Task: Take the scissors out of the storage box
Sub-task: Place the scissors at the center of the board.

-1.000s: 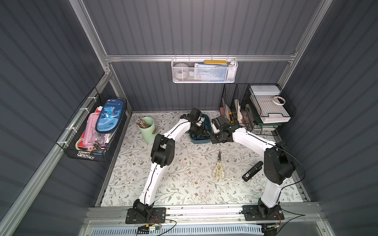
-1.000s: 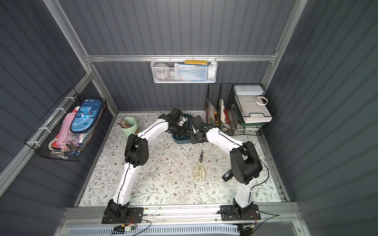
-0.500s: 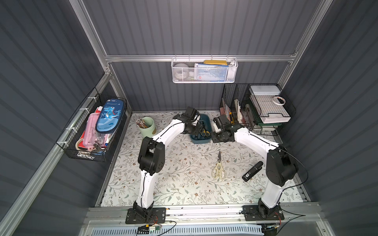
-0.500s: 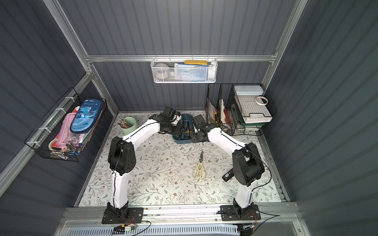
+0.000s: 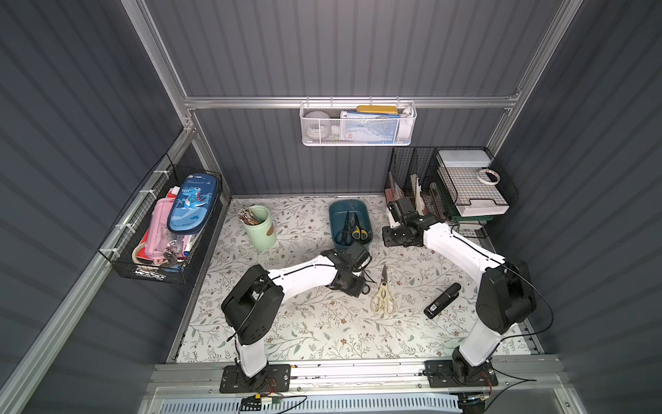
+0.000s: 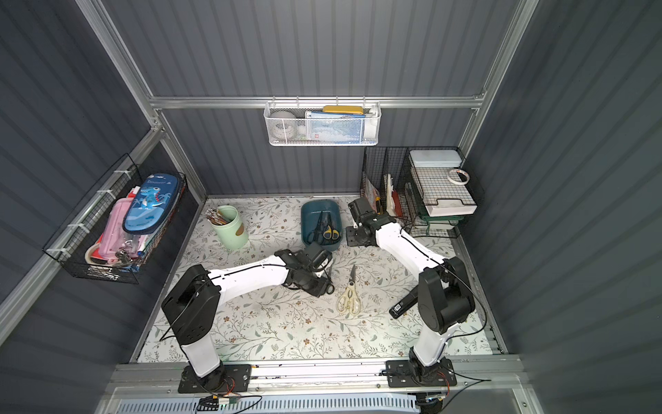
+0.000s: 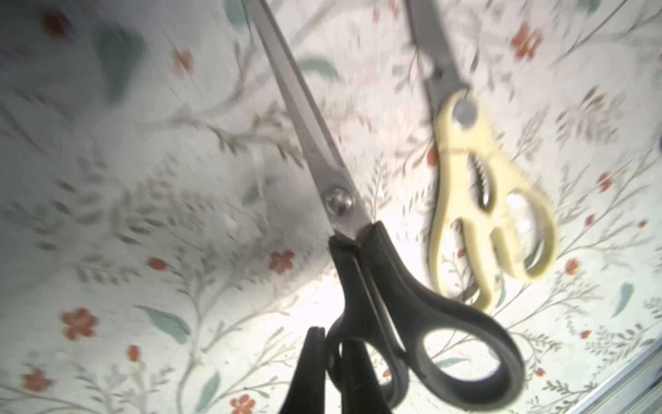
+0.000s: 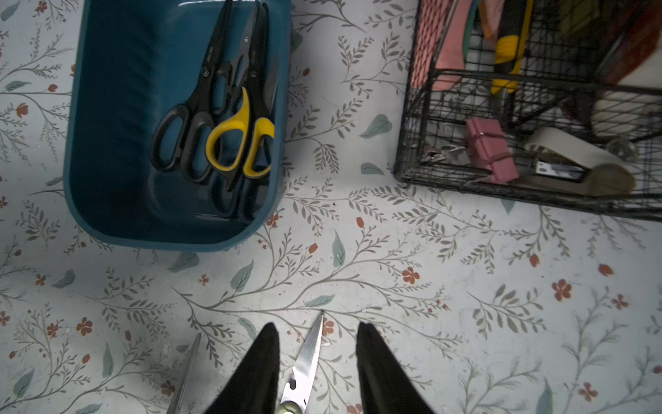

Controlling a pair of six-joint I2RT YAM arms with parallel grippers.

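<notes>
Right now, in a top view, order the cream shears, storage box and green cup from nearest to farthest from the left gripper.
1. Cream shears: on the mat beside the left gripper.
2. Storage box: behind it, toward the back wall.
3. Green cup: farthest, back left.

floral mat (image 5: 304, 322): box (image 5: 338, 213), cup (image 5: 259, 229), shears (image 5: 383, 297), stapler (image 5: 442, 300)

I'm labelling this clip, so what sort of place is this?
Likely a staged stationery nook inside a robot test cell: wall basket of pencil cases, green cup of pencils, teal storage box holding scissors.
</notes>
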